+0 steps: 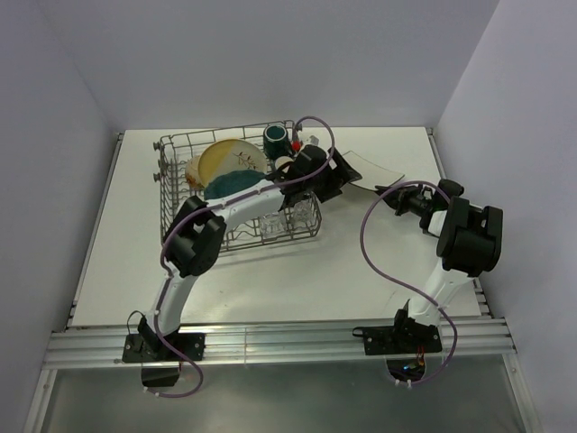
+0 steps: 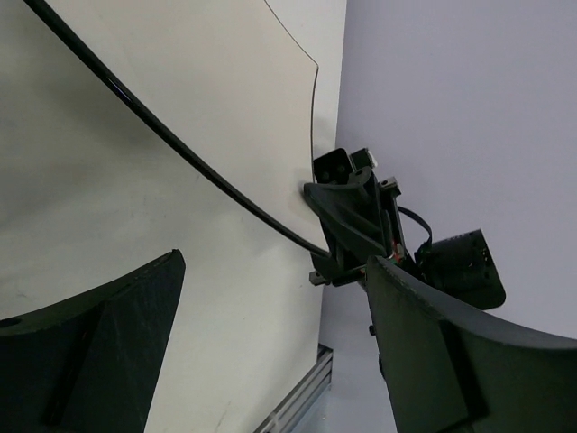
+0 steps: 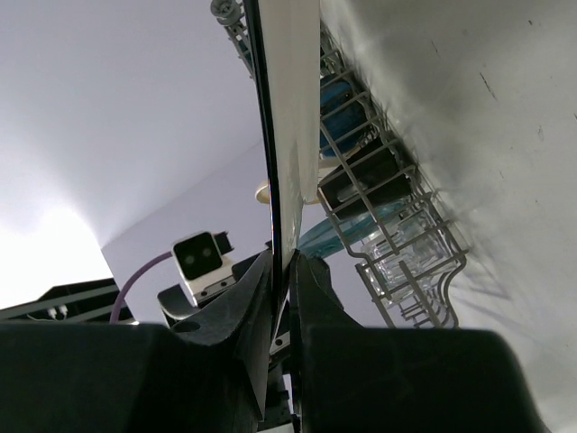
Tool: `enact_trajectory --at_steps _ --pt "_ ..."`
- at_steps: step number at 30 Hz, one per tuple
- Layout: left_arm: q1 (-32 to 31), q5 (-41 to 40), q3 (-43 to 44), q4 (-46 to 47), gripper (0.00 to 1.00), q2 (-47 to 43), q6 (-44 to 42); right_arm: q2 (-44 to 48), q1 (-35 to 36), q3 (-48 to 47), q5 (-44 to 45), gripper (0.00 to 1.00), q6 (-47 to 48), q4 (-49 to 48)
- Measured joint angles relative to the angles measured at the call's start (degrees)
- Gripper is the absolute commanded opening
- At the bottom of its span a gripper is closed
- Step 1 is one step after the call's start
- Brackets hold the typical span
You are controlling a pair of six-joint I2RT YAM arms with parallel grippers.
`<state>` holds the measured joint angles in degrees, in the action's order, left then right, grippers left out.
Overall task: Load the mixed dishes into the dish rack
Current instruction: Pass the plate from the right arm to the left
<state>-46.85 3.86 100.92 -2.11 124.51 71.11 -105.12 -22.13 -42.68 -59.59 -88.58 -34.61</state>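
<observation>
White square plate (image 1: 371,170) sitting just right of the dish rack (image 1: 171,203), right gripper (image 3: 281,271) pinching its near-right edge tightly, left gripper (image 1: 334,180) hovering at the plate's left end, fingers spreading wide, gripping nothing

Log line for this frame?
left fingers: open, empty | right fingers: shut on white square plate edge | plate: right of grey wire dish rack | in rack: yellow-cream plate, teal plate

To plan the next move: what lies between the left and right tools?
The white square plate, in the top view; the right tool pinches its edge.
</observation>
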Motion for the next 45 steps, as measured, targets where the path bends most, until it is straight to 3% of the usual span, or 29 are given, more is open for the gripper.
enact_trajectory --at_steps 10,18,20,24,28,33,41,45 --pt "0.1 0.5 10.9 -3.0 0.7 8.7 8.2 0.8 -0.1 1.4 -0.1 0.0 -2.0 -1.8" --pt "0.8 1.1 13.7 -3.4 0.64 14.4 11.3 2.4 -0.3 2.8 -0.5 0.0 -2.5 -1.8" --pt "1.0 1.1 14.7 -3.6 0.54 14.8 11.6 2.8 -0.3 3.0 -0.6 0.0 -2.5 -1.8" --pt "1.7 1.6 16.2 -3.4 0.45 15.3 11.8 3.8 -0.3 3.5 -0.7 0.0 -2.4 -1.6" --pt "2.2 2.6 17.3 -2.8 0.22 16.2 12.4 5.9 -0.4 3.9 -0.8 0.0 -1.6 -0.7" --pt "2.5 3.9 17.5 0.4 0.02 16.3 14.2 6.5 -0.5 4.3 -2.5 0.0 1.3 0.8" --pt "2.6 5.6 15.3 4.5 0.0 16.1 13.7 7.2 -1.5 4.2 -4.0 0.05 6.0 3.0" --pt "2.6 6.2 13.6 6.7 0.0 15.7 13.2 7.2 -1.7 3.9 -4.6 0.22 8.6 4.7"
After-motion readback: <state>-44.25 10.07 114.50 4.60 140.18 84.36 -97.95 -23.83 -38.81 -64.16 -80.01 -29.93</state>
